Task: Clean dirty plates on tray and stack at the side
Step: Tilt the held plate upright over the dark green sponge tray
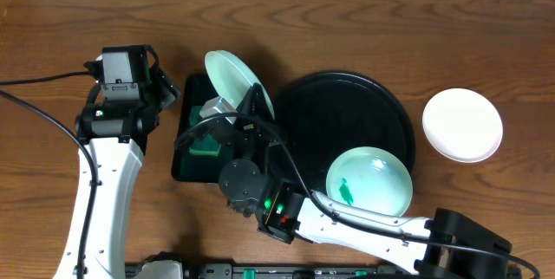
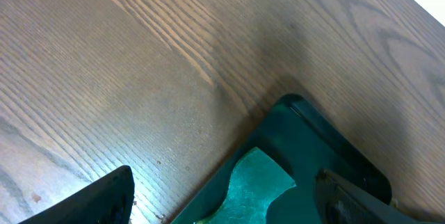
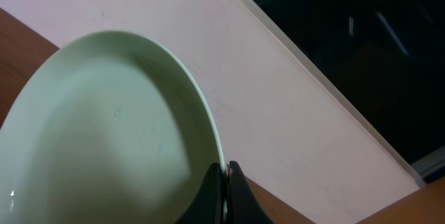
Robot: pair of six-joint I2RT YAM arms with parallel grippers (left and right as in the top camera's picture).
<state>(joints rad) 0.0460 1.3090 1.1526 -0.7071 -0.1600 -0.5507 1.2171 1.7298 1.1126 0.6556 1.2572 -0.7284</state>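
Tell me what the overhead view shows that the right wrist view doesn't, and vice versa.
Overhead only: the round black tray, the smeared mint plate lying in it, the white plate on the table to its right, and the rectangular tray to its left. Right wrist only: the right gripper close up, clamped on the rim of the held mint plate, with a pale wall behind. Both: the held mint plate, tilted up off the table, its visible face looking clean.

The first plate (image 1: 368, 184) lies in the round tray (image 1: 325, 110), front right. A second plate (image 1: 462, 124) sits on the counter (image 1: 347, 19) right of that tray; a third plate (image 1: 238, 80) stands tilted just left of it.
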